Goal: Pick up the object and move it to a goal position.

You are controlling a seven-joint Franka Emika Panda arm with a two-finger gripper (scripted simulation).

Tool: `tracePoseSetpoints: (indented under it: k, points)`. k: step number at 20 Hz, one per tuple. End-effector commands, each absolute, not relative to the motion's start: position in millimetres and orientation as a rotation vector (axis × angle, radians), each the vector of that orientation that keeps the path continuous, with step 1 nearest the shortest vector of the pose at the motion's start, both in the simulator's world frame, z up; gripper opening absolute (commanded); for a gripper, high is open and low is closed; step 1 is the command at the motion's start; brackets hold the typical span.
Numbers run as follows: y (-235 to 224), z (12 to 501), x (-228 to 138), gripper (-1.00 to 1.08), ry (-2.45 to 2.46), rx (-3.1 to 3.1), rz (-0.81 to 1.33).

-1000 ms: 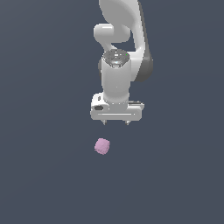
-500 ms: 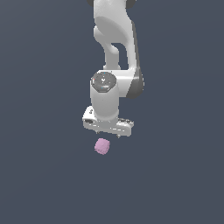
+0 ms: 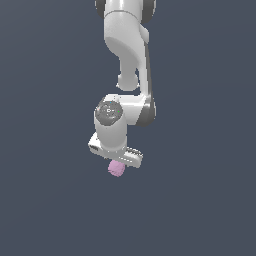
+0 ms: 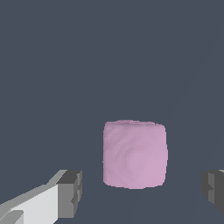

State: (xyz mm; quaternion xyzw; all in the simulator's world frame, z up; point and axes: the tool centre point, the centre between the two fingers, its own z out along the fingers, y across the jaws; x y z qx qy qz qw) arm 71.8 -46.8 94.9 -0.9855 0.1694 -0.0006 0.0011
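You are seeing the gripper (image 4: 140,192) hovering spread wide around the pink block (image 4: 134,154), which is sitting between the fingers (image 4: 70,192) untouched, so closing, lifting and carrying it to the goal are all remaining.

— What is different now?
— The gripper (image 3: 116,159) is lower than before and more to the exterior view's left, now just above the block (image 3: 116,168), partly covering it.
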Motion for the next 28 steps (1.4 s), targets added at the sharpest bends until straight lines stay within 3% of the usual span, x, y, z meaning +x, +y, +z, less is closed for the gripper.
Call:
tracePoseSetpoints:
  k: [1, 22, 23, 28]
  points:
    - [-49.6, 91.1, 73.7, 1.00, 0.552, -3.092, -0.001]
    - [-50.0, 40.1, 74.0, 1.00, 0.556, -3.092, 0.000]
    - [-50.0, 40.1, 74.0, -1.00, 0.556, -3.092, 0.000]
    - [-50.0, 40.1, 74.0, -1.00, 0.556, -3.092, 0.000]
